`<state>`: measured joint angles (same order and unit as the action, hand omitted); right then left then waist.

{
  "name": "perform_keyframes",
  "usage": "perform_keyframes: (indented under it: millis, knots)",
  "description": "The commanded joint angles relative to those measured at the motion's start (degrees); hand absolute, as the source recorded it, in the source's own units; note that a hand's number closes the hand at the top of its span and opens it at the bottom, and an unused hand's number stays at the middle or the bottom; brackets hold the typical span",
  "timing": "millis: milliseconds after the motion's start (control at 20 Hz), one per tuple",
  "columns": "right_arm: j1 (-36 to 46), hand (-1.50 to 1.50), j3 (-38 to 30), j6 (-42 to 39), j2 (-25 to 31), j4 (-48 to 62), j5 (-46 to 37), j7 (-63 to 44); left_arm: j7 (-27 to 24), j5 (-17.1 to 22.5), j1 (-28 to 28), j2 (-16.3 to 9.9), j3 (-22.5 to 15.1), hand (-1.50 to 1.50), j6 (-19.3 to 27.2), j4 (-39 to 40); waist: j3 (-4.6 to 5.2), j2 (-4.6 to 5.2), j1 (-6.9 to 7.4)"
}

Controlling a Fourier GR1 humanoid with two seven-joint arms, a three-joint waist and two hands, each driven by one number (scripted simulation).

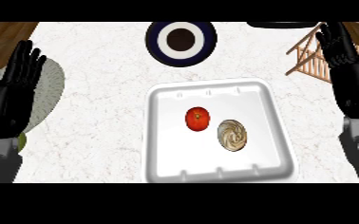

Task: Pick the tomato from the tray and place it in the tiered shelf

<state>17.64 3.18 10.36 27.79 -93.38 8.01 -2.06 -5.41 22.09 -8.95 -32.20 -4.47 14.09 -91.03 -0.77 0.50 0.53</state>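
The counter (98, 123) is a pale marbled top, and on it, low and a little right of centre, sits the white tray (165, 137), a shallow square with raised rims. At the left edge lies part of a greyish round mat (52, 88), and at the top centre a dark blue plate (155, 45) with a white ring and a brown middle. The wooden shelf (308, 59) shows only partly at the upper right, well apart from the tray. The right hand (338, 52) hangs at the right edge in front of the shelf, fingers straight and spread, holding nothing; the left hand (20, 83) rests at the left edge, fingers up and open, likewise empty. Inside the tray, the tomato (198, 118) lies near the middle, with a round swirled pastry (231, 135) just beside it to the lower right. The pick has not begun, so the step in hand is the reach. The right hand seems the better choice, being on the shelf's side. It should come down over the tomato from above and from the upper left side, so that the fingers close round the tomato alone and do not nudge the pastry. Lift it well clear of the tray's rim before swinging toward the shelf.
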Motion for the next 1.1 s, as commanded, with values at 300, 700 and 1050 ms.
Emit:
perform_keyframes:
  millis: [300,700,1050]
  knots:
    - [-15.0,1.5,-1.5,9.0,9.4,4.5,-17.4,-8.8,10.7,2.8,10.4,4.8,-4.7,0.0,-0.1,10.4,1.98,1.55,-5.27]
    - [-27.3,-1.5,5.5,14.0,-5.1,-11.5,-15.5,-9.8,14.0,0.9,7.3,10.8,-8.4,0.0,-1.5,16.1,0.8,-0.58,-1.22]
    - [-30.9,-1.5,12.2,5.7,-1.4,-23.5,-16.5,-19.3,17.9,1.0,7.5,9.6,-7.2,0.0,-1.8,12.4,0.79,-0.63,-0.8]
